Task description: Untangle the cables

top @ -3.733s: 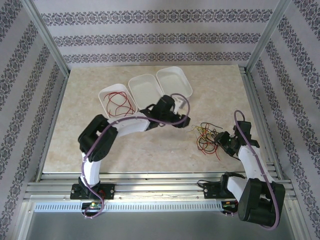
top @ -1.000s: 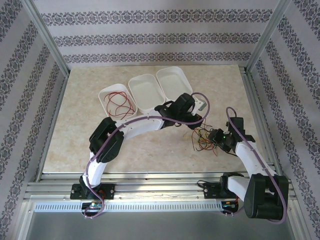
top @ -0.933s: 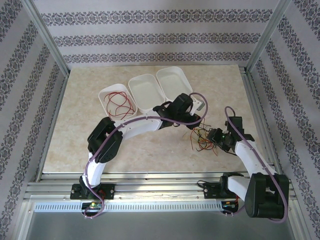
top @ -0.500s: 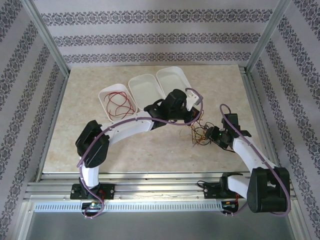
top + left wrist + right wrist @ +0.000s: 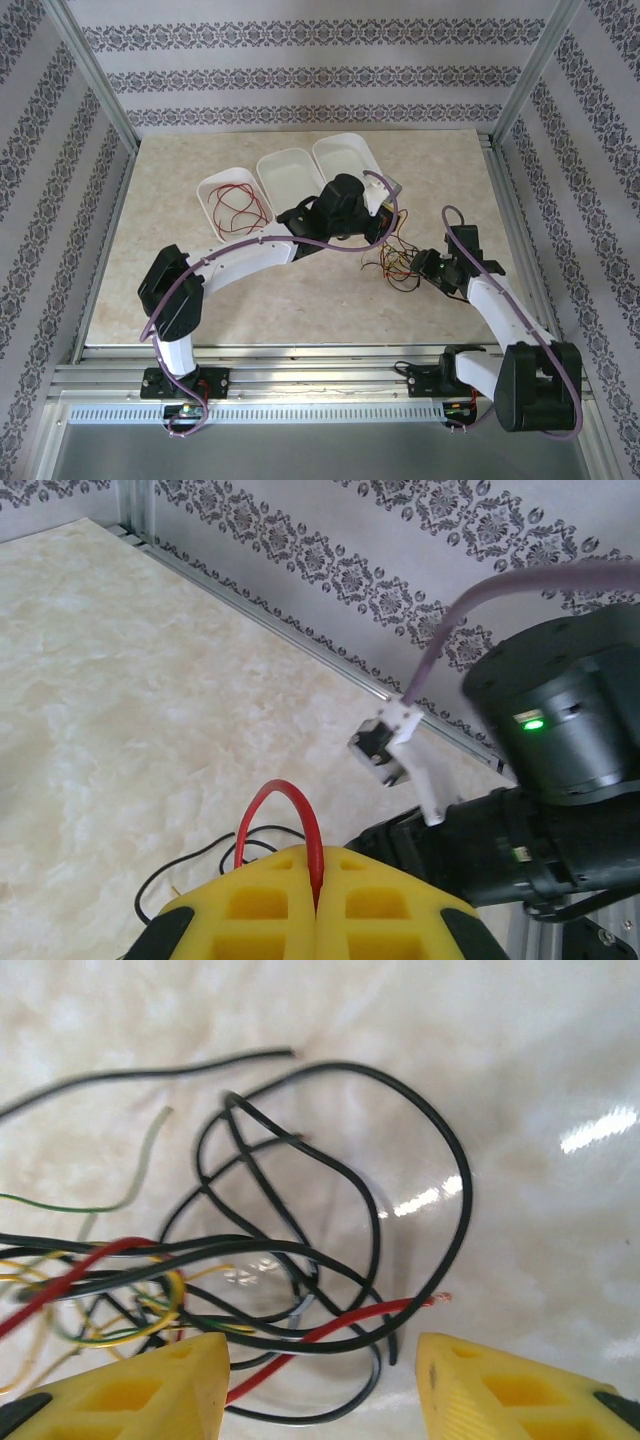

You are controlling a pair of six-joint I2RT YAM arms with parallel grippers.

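Note:
The cables (image 5: 398, 265) lie in a loose tangle of red, black and yellowish strands right of the table's middle. My left gripper (image 5: 383, 225) hangs well above and behind the tangle. In the left wrist view this gripper (image 5: 318, 858) is shut on a red cable (image 5: 300, 815), which arches out from between the yellow pads. My right gripper (image 5: 425, 265) sits at the tangle's right edge. Seen from the right wrist, it (image 5: 320, 1370) stands open low over the table, with a red cable end (image 5: 341, 1323) and black loops (image 5: 464, 1200) lying between its fingers, untouched.
Three white bins stand at the back: the left one (image 5: 207, 190) holds a red cable (image 5: 237, 205); the middle one (image 5: 290, 180) and right one (image 5: 350, 160) show bare insides. Metal rails (image 5: 520, 250) edge the table on the right.
My left arm has swung up and back, carrying the red cable, and the tangle has shifted left. My right gripper has moved left up to the tangle.

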